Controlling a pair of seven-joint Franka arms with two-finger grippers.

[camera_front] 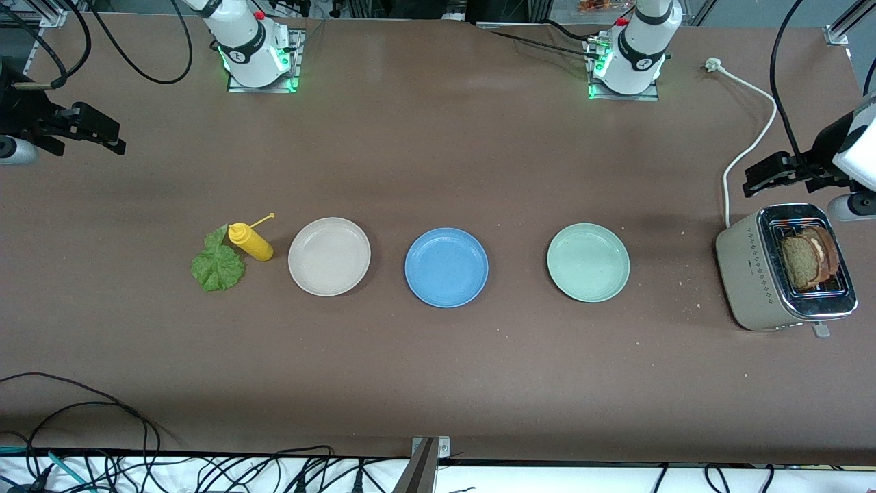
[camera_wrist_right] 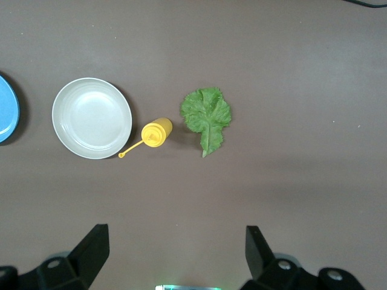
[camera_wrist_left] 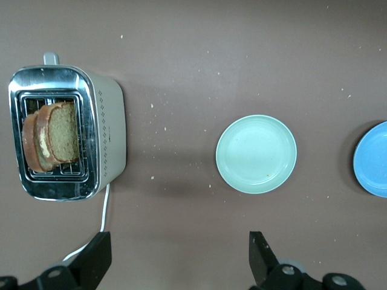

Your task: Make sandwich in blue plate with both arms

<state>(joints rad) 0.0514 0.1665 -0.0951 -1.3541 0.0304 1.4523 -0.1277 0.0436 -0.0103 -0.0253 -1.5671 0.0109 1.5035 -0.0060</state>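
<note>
Blue plate bare at table centre, between beige plate and green plate. Lettuce flat beside mustard bottle, toward right arm's end. Two bread slices upright in toaster, toward left arm's end. Left gripper up near toaster, fingers spread, empty. Right gripper up near table's end, fingers spread, empty.
</note>
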